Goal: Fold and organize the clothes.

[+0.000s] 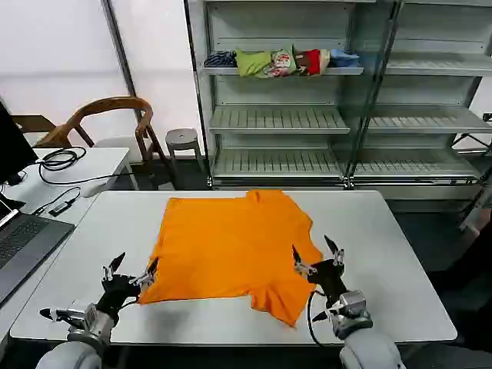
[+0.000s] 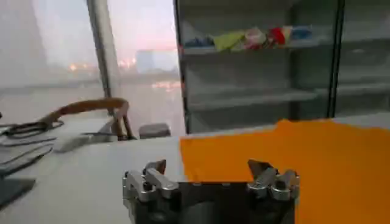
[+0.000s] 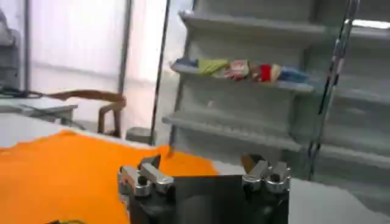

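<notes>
Left hand [image 1: 132, 274]: low over the near left part of the bench, fingers spread wide, holding nothing; its right fingertip sits at the shirt's near left corner, though contact cannot be told.
Left hand, wrist view [image 2: 210, 171]: both fingers point away across the bench, with the orange edge between and beyond them.
Right hand [image 1: 316, 254]: near the front right of the bench, fingers spread wide, nothing held; it stands at the shirt's right edge, by the sleeve.
Right hand, wrist view [image 3: 202, 168]: open fingers point toward the shelves, orange cloth beneath and to one side.
Arm pose: both forearms rise from the near edge of the head view, wrists angled forward and slightly inward toward the shirt.
Shirt [image 1: 231, 250]: bright orange, spread flat on the middle of the bench, plain side up.
Shirt axis: long axis runs left to right, a little skewed; the collar points to the right, and the hem lies to the left.
Shirt detail: the near right corner droops to a wrinkled point close to the front edge.
Bench [image 1: 400, 254]: pale grey, bare around the shirt.
Shelves [image 1: 307, 115]: metal racks behind the bench, a bundle [image 1: 280, 61] of coloured clothes on an upper level.
Left side: a laptop [image 1: 19, 242] and cables on a neighbouring desk, a wooden chair [image 1: 104, 115] behind.
</notes>
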